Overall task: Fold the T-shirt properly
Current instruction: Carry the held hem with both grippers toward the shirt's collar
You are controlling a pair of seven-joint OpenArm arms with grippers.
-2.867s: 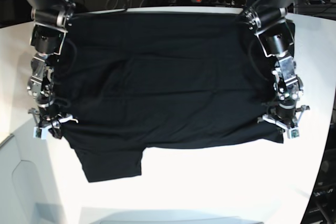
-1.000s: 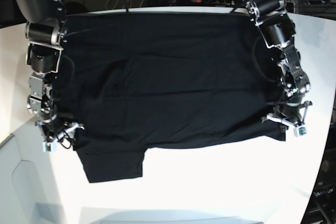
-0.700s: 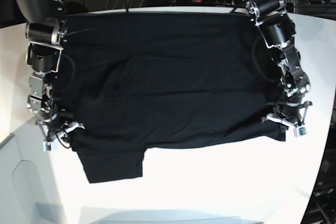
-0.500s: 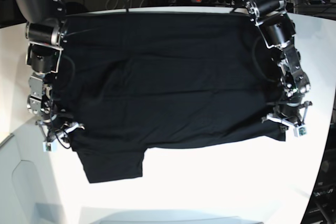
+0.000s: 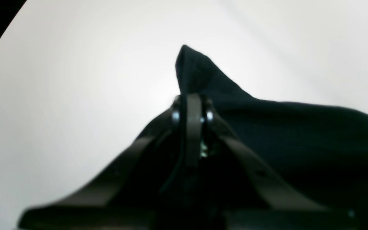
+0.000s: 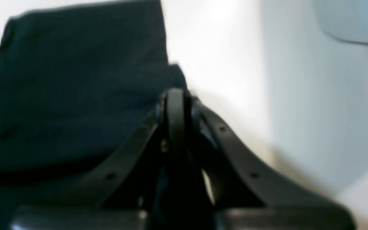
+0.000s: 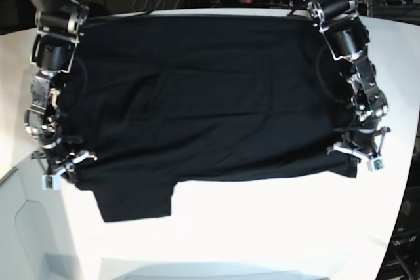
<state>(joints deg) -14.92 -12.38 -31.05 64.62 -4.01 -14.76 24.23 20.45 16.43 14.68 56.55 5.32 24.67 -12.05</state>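
The T-shirt (image 7: 203,103) is seen spread wide across the white surface (image 7: 275,227), black cloth reaching from one arm to the other, with one sleeve (image 7: 134,201) left hanging toward the near edge. On the left gripper (image 7: 357,155) the jaws are pressed together, and in the left wrist view a peaked corner of the black cloth (image 5: 196,73) is seen pinched up just past the tips of the left gripper (image 5: 192,108), the rest of the fabric falling away to one side of the jaws and the bare surface (image 5: 59,95) lying on the other. On the right gripper (image 7: 62,167) the jaws are likewise brought together at the shirt's opposite edge; in the right wrist view the hem (image 6: 85,95) is seen gathered against the closed tips of the right gripper (image 6: 175,99), with a folded layer of cloth stacked beyond them. Cloth is caught between these right jaws, the fabric met right at the tips. Beside those jaws a pale strip of surface (image 6: 222,64) is shown.
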